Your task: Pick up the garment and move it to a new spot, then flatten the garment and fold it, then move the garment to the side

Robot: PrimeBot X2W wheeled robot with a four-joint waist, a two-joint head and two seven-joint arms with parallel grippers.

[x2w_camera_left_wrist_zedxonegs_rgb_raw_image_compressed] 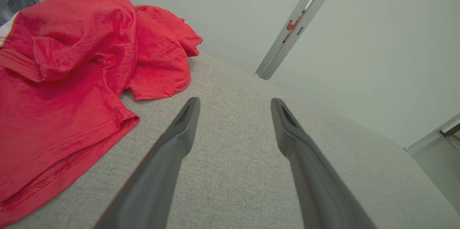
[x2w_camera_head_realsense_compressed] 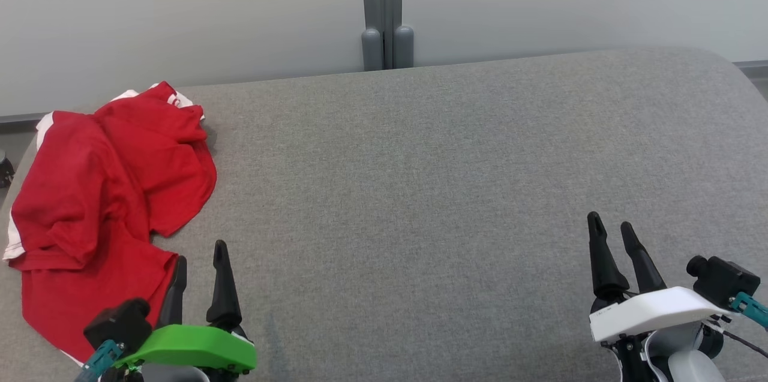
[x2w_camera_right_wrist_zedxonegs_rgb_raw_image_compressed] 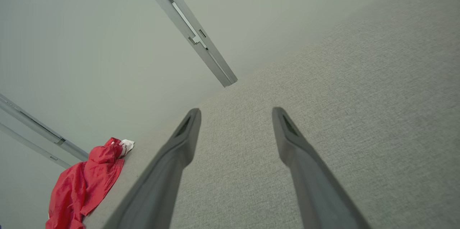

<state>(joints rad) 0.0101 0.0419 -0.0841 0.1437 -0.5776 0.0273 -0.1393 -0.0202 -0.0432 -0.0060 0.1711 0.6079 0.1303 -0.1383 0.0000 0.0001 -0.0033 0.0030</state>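
Lying crumpled at the left end of a grey fabric-covered counter [x2w_camera_head_realsense_compressed: 420,190], a red garment [x2w_camera_head_realsense_compressed: 102,190] with white trim spreads from the counter's far edge toward the near left corner, bunched into loose folds. The robot's left gripper [x2w_camera_head_realsense_compressed: 200,253], on a green mount [x2w_camera_head_realsense_compressed: 192,349], hangs low at the near left with its two dark jaws standing well apart and nothing between them. From the head camera the outer jaw overlaps the garment's lower hem. The left wrist view puts the stitched hem just beside that jaw, to its left, with bare grey cloth under the gap; whether jaw and cloth touch cannot be told. The right gripper [x2w_camera_head_realsense_compressed: 610,221], on a white mount [x2w_camera_head_realsense_compressed: 654,310], sits at the near right, well apart from the garment, its jaws likewise spread and empty above bare fabric. From the right wrist camera the garment shows as a small red heap with a patch of white at the counter's distant end. A pale wall [x2w_camera_head_realsense_compressed: 180,10] runs behind the counter, split by a grey upright post [x2w_camera_head_realsense_compressed: 387,10] that meets the counter's far edge near its middle
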